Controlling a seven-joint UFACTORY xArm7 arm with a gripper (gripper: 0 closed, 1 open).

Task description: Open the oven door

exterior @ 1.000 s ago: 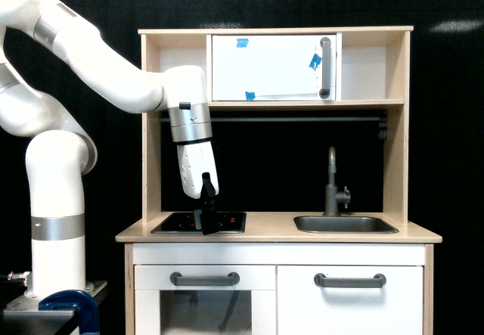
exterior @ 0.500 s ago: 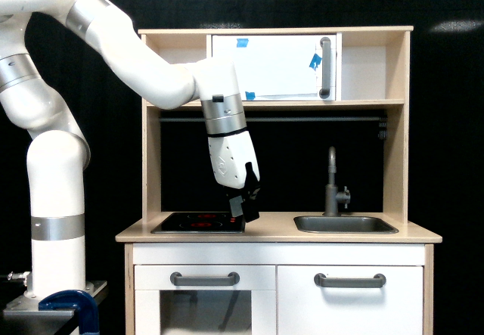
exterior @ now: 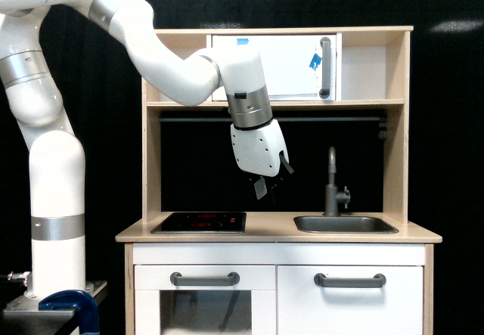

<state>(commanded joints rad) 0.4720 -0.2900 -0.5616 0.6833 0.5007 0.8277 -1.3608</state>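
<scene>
above the oven door [exterior: 276,66], pincer [exterior: 266,191] betw hob [exterior: 199,221] & tap [exterior: 332,184].

Single exterior cam, square-on to the play kitchen [exterior: 276,237] front, roughly countertop height, mid-distance. Unit in frame but for its bottom, arm base [exterior: 54,259] at exterior view's left of it.

Light: bright, even, from above at 12 o'clock, we judge.
Shadows: we see soft ones under the shelf [exterior: 276,105].
Glare: sheen on the arm [exterior: 162,59].
Focus: sharp throughout.
</scene>
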